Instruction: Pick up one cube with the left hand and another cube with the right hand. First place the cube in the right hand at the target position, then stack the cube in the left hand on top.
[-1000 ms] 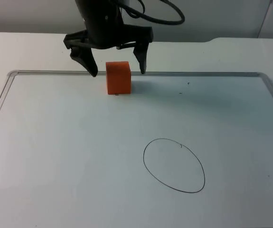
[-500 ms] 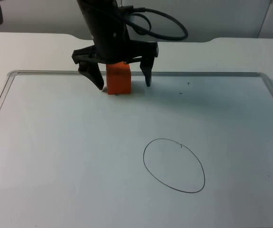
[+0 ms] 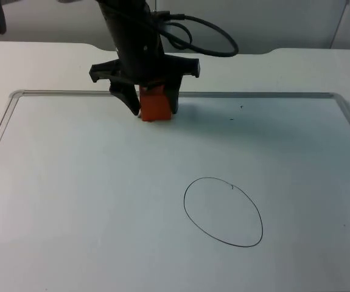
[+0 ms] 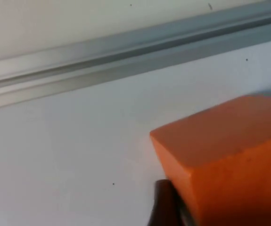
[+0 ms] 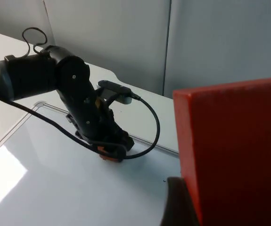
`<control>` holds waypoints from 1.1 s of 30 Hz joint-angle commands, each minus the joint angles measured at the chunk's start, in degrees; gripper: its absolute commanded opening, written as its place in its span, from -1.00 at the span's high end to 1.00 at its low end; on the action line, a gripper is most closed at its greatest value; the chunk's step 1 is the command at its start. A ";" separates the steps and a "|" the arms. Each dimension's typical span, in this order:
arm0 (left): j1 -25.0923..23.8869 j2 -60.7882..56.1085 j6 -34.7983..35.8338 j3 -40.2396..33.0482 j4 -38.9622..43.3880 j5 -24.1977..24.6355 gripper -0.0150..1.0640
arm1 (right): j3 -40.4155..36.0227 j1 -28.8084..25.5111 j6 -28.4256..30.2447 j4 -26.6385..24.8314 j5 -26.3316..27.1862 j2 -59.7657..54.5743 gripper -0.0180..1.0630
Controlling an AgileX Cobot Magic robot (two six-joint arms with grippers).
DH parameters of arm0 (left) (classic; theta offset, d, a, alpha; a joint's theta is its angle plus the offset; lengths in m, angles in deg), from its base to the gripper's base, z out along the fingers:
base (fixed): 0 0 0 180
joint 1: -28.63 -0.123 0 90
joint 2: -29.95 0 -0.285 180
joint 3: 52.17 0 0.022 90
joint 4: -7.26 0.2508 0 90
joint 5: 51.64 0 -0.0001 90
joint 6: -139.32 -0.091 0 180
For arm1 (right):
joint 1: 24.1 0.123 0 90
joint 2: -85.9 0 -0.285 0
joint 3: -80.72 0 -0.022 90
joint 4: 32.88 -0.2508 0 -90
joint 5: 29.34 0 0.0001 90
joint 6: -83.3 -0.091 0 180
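Note:
An orange cube (image 3: 157, 106) sits on the white table near the far rim, and my left gripper (image 3: 154, 109) is shut on it, one finger pressed to each side. In the left wrist view the orange cube (image 4: 225, 150) looms close, with a black fingertip (image 4: 163, 207) against its side. A red cube (image 5: 234, 155) is held in my right gripper (image 5: 229, 207), which is shut on it and raised high above the table. From up there the left arm (image 5: 78, 103) and its orange cube (image 5: 108, 151) show far below. The target is a thin black oval (image 3: 223, 212) drawn on the table.
A raised metal rim (image 3: 254, 94) borders the work surface along the far side and both ends, just behind the orange cube. The same rim (image 4: 126, 61) runs past in the left wrist view. A grey partition wall (image 5: 126, 42) stands behind the table.
My left gripper came down around the orange cube and its fingers closed from wide apart onto the cube's sides. The cube shifted slightly.

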 commanded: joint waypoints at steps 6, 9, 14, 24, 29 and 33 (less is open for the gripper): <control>0.34 -1.09 0.47 0.52 -1.28 1.61 0.59 | -0.24 0.26 0.42 -0.32 1.15 0.17 0.97; 0.34 -2.46 0.12 0.52 -1.02 3.19 0.59 | -0.24 0.26 0.42 -0.32 1.15 0.17 0.97; 0.34 -7.98 -5.00 0.52 0.05 3.97 0.59 | -0.24 0.26 0.42 -0.32 1.15 0.17 0.97; 0.47 -27.19 -8.82 0.42 5.26 3.97 0.59 | -0.24 0.26 0.42 -0.32 1.15 0.17 0.97; 0.47 -37.36 -7.79 0.42 7.07 1.22 0.59 | -0.24 0.26 0.42 -0.32 0.89 0.17 0.97; 0.47 -44.57 -7.76 0.42 12.69 0.21 0.59 | -0.24 0.26 0.42 -0.32 0.79 0.17 0.97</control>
